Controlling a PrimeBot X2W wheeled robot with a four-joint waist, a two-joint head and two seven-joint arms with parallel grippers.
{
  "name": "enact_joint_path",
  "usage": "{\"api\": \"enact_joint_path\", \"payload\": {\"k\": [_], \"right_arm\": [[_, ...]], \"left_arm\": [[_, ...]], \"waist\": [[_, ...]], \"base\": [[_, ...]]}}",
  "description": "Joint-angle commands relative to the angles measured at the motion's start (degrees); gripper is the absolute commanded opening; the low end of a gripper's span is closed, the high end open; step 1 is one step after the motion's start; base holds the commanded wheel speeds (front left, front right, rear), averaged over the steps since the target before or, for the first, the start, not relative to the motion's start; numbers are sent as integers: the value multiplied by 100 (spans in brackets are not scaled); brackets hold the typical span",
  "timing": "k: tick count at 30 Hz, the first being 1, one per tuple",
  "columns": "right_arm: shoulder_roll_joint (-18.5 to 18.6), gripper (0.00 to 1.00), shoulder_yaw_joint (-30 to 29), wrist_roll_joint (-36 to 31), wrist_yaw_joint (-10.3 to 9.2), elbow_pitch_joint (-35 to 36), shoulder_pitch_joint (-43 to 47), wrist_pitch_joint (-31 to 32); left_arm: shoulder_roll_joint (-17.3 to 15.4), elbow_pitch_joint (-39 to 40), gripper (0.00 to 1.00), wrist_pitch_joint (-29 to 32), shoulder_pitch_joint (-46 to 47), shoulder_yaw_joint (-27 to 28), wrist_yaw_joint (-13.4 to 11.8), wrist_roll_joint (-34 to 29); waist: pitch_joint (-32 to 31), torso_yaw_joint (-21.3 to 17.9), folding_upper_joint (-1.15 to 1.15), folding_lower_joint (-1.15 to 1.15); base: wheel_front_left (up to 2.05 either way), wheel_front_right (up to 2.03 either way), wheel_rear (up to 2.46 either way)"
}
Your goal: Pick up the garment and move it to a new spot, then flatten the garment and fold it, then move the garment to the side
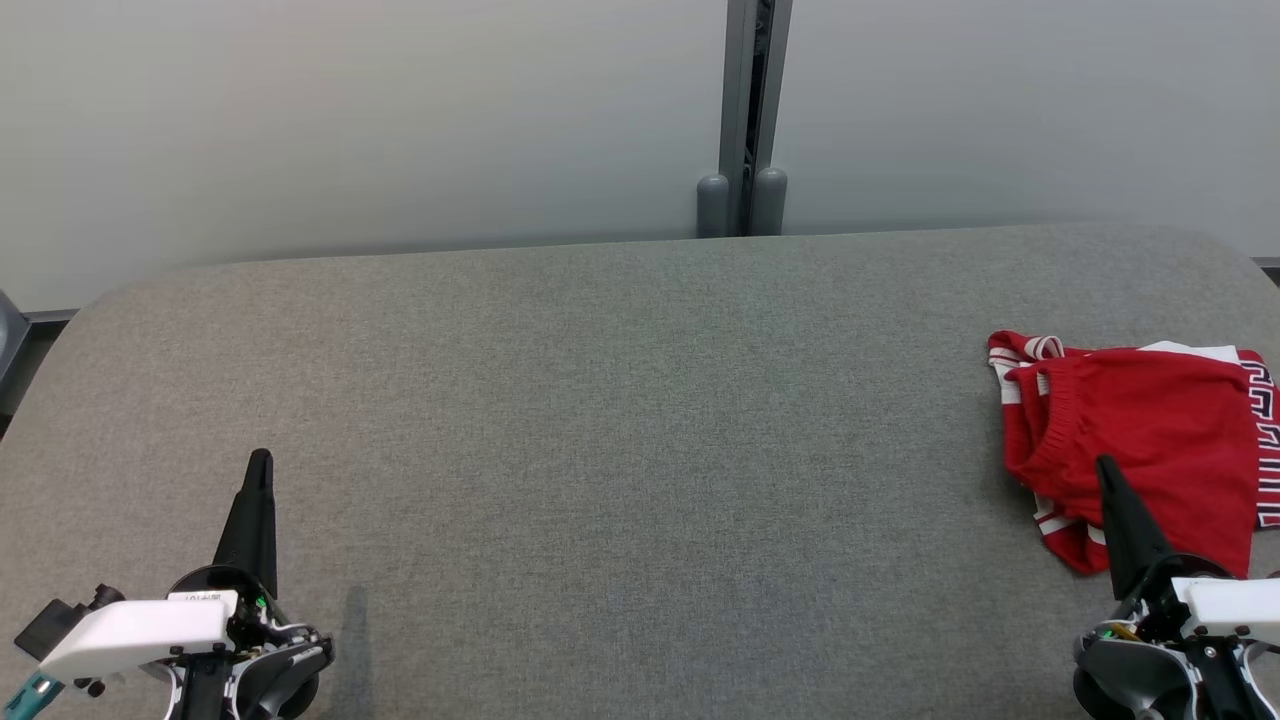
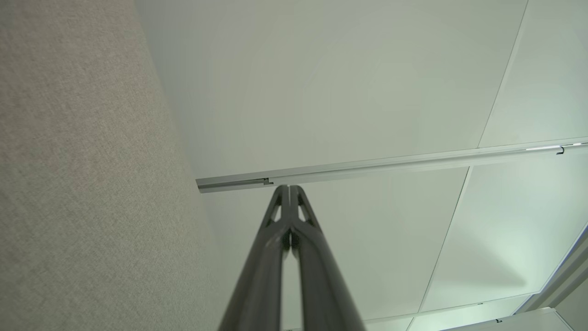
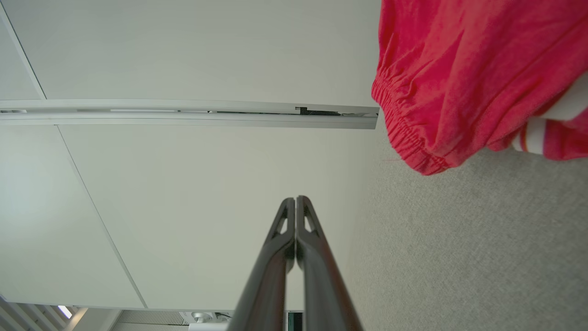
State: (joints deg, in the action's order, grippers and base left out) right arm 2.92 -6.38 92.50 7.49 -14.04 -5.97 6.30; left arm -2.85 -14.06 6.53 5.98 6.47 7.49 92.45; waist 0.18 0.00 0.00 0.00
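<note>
Grey fabric table [image 1: 600, 400]: one red garment [image 1: 1160, 430] at right edge; left hand [image 1: 260, 458], right hand [image 1: 1103, 462] both closed, empty.

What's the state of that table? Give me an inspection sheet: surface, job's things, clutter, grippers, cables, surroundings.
Surface: grey fabric-covered table, bare across the middle and left.
Job's things: red garment with white stripes, loosely folded into a fairly flat packet at the table's right edge.
Clutter: nothing seen.
Grippers: left gripper shut, empty, at the near left; right gripper shut, empty, beside the garment, its fingers apart from the cloth in the right wrist view.
Cables: nothing seen on the surface.
Surroundings: pale wall panels behind the table, a grey metal post between them.
</note>
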Motion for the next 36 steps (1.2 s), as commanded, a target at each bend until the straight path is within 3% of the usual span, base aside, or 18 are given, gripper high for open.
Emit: {"api": "enact_joint_path", "payload": {"k": [1,36], "right_arm": [[15,0,-6,7,0,-15,-56,27],[9,0,-15,-7,0,-16,-57,34]], "left_arm": [[-10,-5,0,7,53,27,23,7],[-6,-3,0,15,54,33,23,-3]], "waist": [[0,0,0,0],[0,0,0,0]], "base": [[0,0,0],[0,0,0]]}}
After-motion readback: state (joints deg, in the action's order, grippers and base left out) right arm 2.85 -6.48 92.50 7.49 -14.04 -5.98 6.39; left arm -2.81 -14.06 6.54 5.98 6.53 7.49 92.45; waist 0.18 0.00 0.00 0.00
